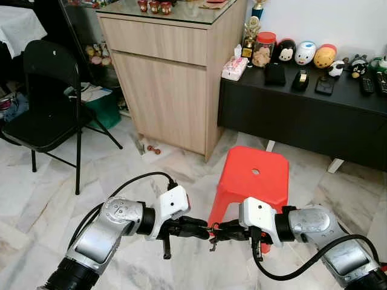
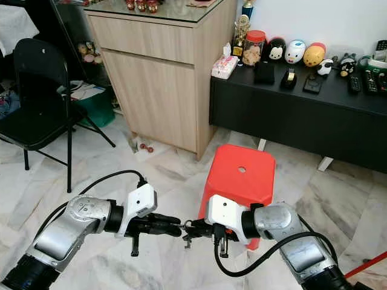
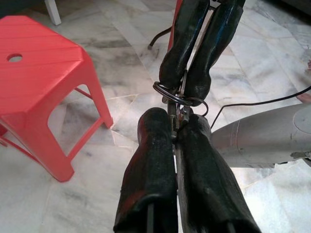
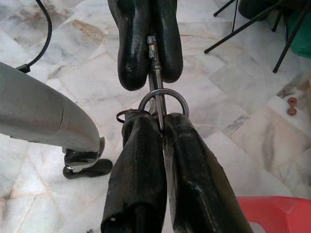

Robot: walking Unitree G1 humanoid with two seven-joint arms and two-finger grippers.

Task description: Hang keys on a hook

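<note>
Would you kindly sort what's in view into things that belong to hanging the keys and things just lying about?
For the job:
- keys, pinched between both tools
- left tool
- right tool

Lying about:
- red stool
- black chair
- wooden cabinet
- black sideboard with jar, tissues, figurines

No hook visible.

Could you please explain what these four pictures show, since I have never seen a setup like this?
This is a humanoid robot with two silver arms ending in two-fingered black grippers. The two wide pictures come from its head camera, looking down; the two close-ups come from cameras on its wrists. The left gripper and right gripper meet tip to tip, both pinched shut on the keys and their metal rings. Beyond them a red stool stands on the marble floor, with a wooden cabinet behind.
</note>
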